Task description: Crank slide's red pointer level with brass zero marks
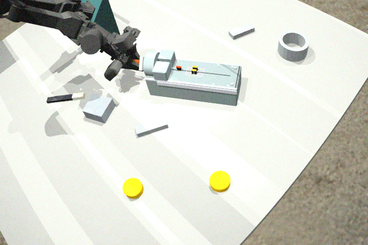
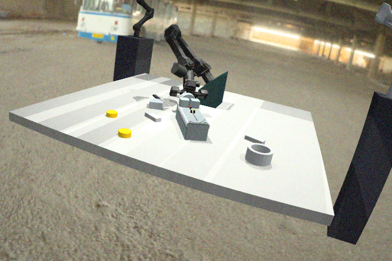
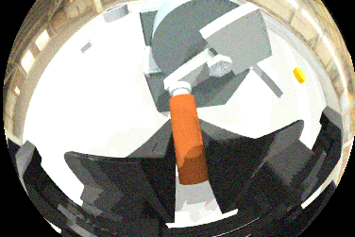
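The grey-green machine (image 1: 193,92) (image 2: 196,132) has a crank at its left end in the top view. Its red pointer (image 1: 178,67) (image 2: 190,107) stands on the crank side of the brass marks (image 1: 194,69) (image 2: 192,111), with a clear gap, so it is not level with them. My gripper (image 1: 137,64) (image 3: 189,133) is shut on the orange crank handle (image 1: 136,61) (image 3: 191,174). In the wrist view the pale crank arm (image 3: 189,71) slants from the handle up right to a hexagonal hub (image 3: 220,66). The pointer is hidden in the wrist view.
A teal wedge (image 1: 108,16) (image 2: 215,91) stands close behind the arm. A grey block (image 1: 99,108), a black-and-cream bar (image 1: 63,98) and a flat grey bar (image 1: 151,129) lie near the crank. Two yellow discs (image 1: 132,187) (image 1: 219,180) and a grey ring (image 1: 292,54) lie farther off.
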You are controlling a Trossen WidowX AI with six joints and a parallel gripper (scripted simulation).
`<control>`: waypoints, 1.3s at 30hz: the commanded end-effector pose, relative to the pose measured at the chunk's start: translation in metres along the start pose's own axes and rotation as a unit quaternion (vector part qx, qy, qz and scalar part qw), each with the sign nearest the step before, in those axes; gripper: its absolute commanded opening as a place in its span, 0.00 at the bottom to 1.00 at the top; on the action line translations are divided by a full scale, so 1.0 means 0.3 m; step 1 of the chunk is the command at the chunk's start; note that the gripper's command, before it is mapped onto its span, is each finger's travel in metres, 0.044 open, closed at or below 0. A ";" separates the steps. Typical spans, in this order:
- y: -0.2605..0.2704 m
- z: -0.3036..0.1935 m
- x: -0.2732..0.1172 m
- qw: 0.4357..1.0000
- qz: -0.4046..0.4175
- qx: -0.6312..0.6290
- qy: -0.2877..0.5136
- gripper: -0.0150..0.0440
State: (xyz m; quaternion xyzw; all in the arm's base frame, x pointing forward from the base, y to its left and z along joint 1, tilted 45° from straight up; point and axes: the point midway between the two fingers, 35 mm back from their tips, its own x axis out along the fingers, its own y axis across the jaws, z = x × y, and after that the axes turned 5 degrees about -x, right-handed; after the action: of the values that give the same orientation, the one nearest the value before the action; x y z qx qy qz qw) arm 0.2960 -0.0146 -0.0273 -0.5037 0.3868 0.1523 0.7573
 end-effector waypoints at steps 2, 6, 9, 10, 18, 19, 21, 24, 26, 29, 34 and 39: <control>0.023 0.020 -0.019 1.000 0.005 -0.002 -0.006 0.25; 0.028 0.033 -0.032 1.000 0.005 -0.002 -0.006 0.25; 0.029 0.043 -0.041 1.000 0.005 -0.002 -0.006 0.25; 0.030 0.047 -0.045 1.000 0.005 -0.002 -0.006 0.25; 0.022 0.068 -0.066 1.000 0.005 -0.002 -0.006 0.25; 0.021 0.067 -0.066 1.000 0.005 -0.002 -0.006 0.25; 0.021 0.067 -0.066 1.000 0.005 -0.002 -0.006 0.25; 0.021 0.067 -0.066 1.000 0.005 -0.002 -0.006 0.25; 0.020 0.067 -0.066 1.000 0.005 -0.002 -0.006 0.25; 0.019 0.067 -0.066 1.000 0.005 -0.002 -0.006 0.25; 0.020 0.065 -0.063 1.000 0.005 -0.004 -0.005 0.25; 0.020 0.065 -0.063 1.000 0.005 -0.004 -0.005 0.25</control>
State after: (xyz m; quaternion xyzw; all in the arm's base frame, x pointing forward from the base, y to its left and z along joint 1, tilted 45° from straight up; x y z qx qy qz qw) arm 0.2883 0.0084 -0.0133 -0.5037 0.3849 0.1601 0.7566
